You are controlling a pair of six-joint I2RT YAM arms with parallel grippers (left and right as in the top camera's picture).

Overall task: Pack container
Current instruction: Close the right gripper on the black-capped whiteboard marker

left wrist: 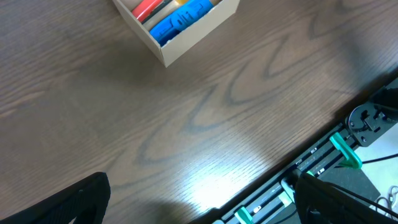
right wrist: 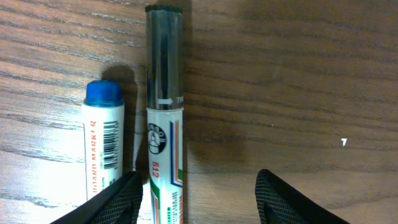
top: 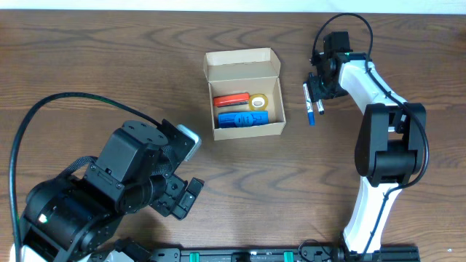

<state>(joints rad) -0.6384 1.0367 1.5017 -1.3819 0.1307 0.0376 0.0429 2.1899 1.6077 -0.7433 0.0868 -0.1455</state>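
Though outside one container (top: pixel 242 70), two markers (right wrist: pixel 165 155).

Tape roll (top: pixel 258 102) inside container (top: pixel 247 132), two markers (top: pixel 306 100) side by side on table (top: pixel 87 58) to its right.

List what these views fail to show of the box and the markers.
1. Left wrist: the container is cut off by the top edge, with most of its contents out of frame.
2. Right wrist: the black-capped marker and the blue-capped marker run off the bottom edge.
3. Overhead: the marker labels are too small to read, and the right gripper overlaps them.
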